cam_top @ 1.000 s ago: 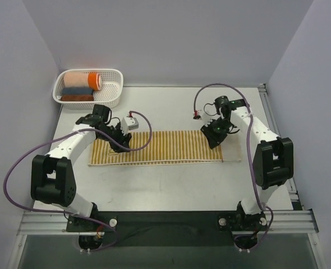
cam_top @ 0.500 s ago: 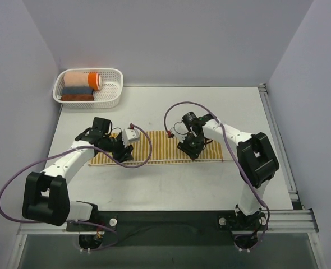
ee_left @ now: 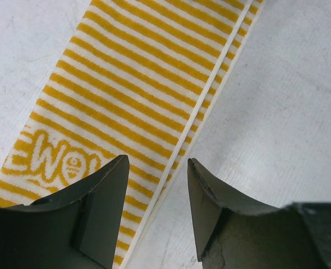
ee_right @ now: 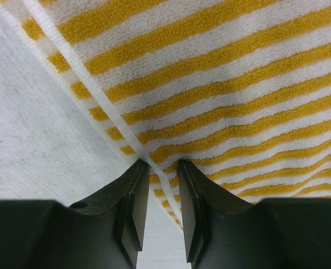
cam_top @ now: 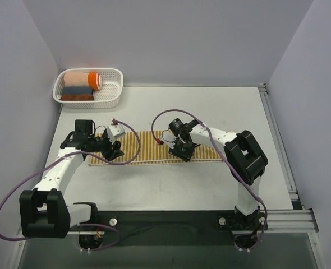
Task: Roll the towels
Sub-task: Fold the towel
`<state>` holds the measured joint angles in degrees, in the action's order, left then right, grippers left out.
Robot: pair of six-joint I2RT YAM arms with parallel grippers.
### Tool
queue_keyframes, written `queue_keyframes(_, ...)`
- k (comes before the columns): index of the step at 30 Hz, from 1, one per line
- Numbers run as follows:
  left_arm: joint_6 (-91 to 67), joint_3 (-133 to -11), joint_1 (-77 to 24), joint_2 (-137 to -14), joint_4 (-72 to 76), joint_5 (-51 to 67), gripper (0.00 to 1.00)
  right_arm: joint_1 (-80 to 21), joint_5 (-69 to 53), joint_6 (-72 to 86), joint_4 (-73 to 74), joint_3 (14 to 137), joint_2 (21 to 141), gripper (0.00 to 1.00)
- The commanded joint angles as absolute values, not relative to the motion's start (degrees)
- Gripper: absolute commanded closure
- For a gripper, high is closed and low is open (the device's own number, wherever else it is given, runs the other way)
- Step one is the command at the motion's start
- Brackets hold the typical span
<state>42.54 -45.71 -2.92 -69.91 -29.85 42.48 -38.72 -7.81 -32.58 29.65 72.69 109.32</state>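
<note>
Top external view: towel [cam_top: 154, 147] lies flat as a long striped strip across the middle of the table [cam_top: 171, 185], running left to right, its left end nearer the frame's left edge than its right end is to the right edge. Basket [cam_top: 116, 89] sits at upper left of the table, well apart from the towel; holds a peach-and-orange roll [cam_top: 78, 79] on top, with a grey-blue roll [cam_top: 76, 90] and a reddish-brown roll [cam_top: 76, 97] below it. Left gripper [cam_top: 115, 151] is raised over the towel's left end. Right gripper [cam_top: 183, 154] is at the towel's lower edge, right of the strip's middle. Left wrist view: the jaws stand moderately wide with nothing between them; the towel's white hem runs diagonally up the frame through the gap, yellow-and-white stripes on the left, bare table on the right. White lettering [ee_left: 53, 162] shows at lower left, partly hidden by the left finger. The fingertips do not touch the cloth. Right wrist view: the jaws are narrow but not closed on the towel's hem, which runs from upper left down into the small gap at lower centre. Stripes bend and ripple near the tips at lower right, so the cloth is puckered there. Bare table fills the left of that frame.
</note>
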Motion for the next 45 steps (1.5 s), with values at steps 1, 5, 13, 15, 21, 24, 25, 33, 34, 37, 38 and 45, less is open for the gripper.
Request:
queue_keyframes(1,41.75,-47.11,-1.94,-68.91,-28.74,45.62,0.43,-39.02,-6.15,-31.99,30.50,74.79,110.30,0.73)
queue_keyframes(5,41.66,-47.90,-1.67,-69.78,-29.09,45.79,0.44,-39.02,-6.42,-31.91,30.76,74.62,109.60,0.84)
queue_keyframes(13,41.66,-48.25,-1.58,-70.84,-29.35,46.23,0.44,-39.02,-6.33,-31.90,32.08,74.79,106.79,0.80)
queue_keyframes(15,41.49,-48.34,-1.58,-70.93,-29.27,46.32,0.44,-39.11,-6.50,-31.73,32.34,75.32,107.14,0.83)
queue_keyframes(21,41.84,-48.16,-1.58,-70.66,-29.53,46.14,0.44,-39.02,-6.24,-31.03,33.40,76.46,107.31,0.78)
queue_keyframes(24,41.92,-48.16,-1.58,-70.84,-29.62,46.23,0.44,-39.02,-6.24,-31.03,33.66,76.82,107.31,0.83)
queue_keyframes(25,41.92,-48.08,-1.58,-70.75,-29.53,46.23,0.44,-39.02,-6.33,-30.94,33.92,77.08,107.31,0.87)
queue_keyframes(33,41.92,-48.08,-1.50,-70.58,-29.71,46.14,0.44,-39.02,-7.99,-31.73,35.24,76.82,106.61,1.00)
queue_keyframes(34,41.92,-48.08,-1.49,-70.40,-29.71,46.14,0.44,-39.02,-8.35,-31.82,35.77,76.82,106.26,1.00)
queue_keyframes(37,41.84,-48.25,-1.15,-70.31,-30.32,46.23,0.45,-39.02,-9.05,-32.17,36.91,76.12,103.98,1.00)
queue_keyframes(38,41.75,-48.25,-1.06,-70.23,-30.41,46.14,0.45,-39.11,-9.23,-32.60,37.09,75.85,102.58,1.00)
queue_keyframes(45,41.66,-48.34,-0.97,-70.66,-30.50,46.41,0.45,-39.02,-10.46,-33.57,38.32,74.53,102.30,1.00)
